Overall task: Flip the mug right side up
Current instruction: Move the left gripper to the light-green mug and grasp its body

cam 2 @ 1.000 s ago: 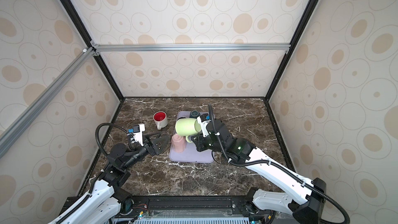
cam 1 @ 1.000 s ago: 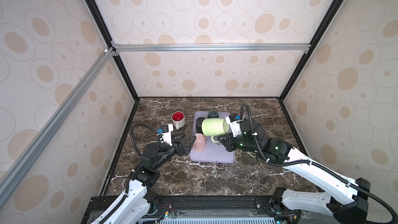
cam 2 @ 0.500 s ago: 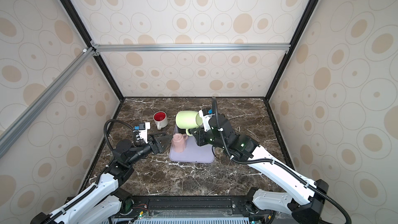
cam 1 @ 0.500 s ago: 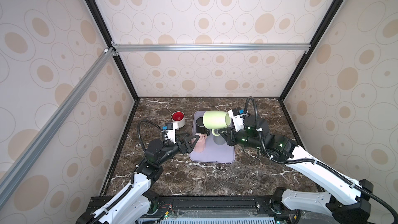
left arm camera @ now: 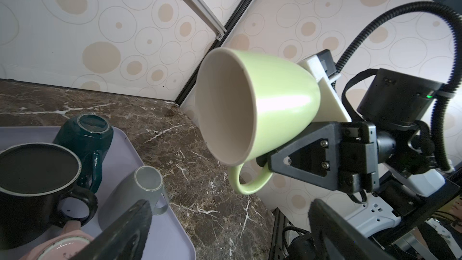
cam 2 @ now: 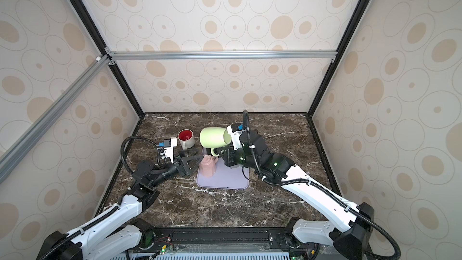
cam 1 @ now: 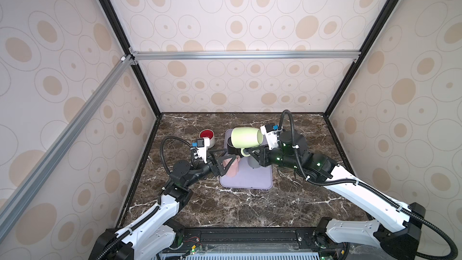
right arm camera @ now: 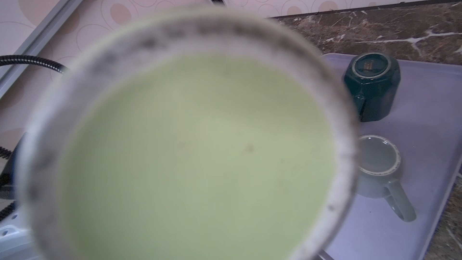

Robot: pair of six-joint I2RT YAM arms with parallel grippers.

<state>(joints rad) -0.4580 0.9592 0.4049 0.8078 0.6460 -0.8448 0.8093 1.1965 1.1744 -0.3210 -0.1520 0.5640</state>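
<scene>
The light green mug (cam 1: 246, 137) (cam 2: 215, 138) hangs in the air over the back of the lilac tray (cam 1: 250, 183). It lies on its side, mouth toward the left arm and handle pointing down. My right gripper (cam 1: 246, 151) (cam 2: 217, 151) is shut on that handle, as the left wrist view shows (left arm camera: 262, 161). In the right wrist view the mug's blurred base (right arm camera: 195, 146) fills the frame and hides the jaws. My left gripper (cam 1: 228, 156) (cam 2: 198, 154) (left arm camera: 230, 205) stands open just left of and below the mug, beside a pink mug (cam 1: 231, 167), with nothing between its fingers.
On the tray (left arm camera: 175, 233) stand an upright black mug (left arm camera: 37, 171) and three upside-down ones: dark green (right arm camera: 372, 86), grey (right arm camera: 377, 171), and pink (cam 2: 208, 167). A red-lined mug (cam 1: 207, 136) sits on the marble left of the tray. Walls close in on three sides.
My right gripper has lifted the green mug higher and a little farther back. The left arm has reached right, bringing its open gripper up to the tray's edge by the pink mug.
</scene>
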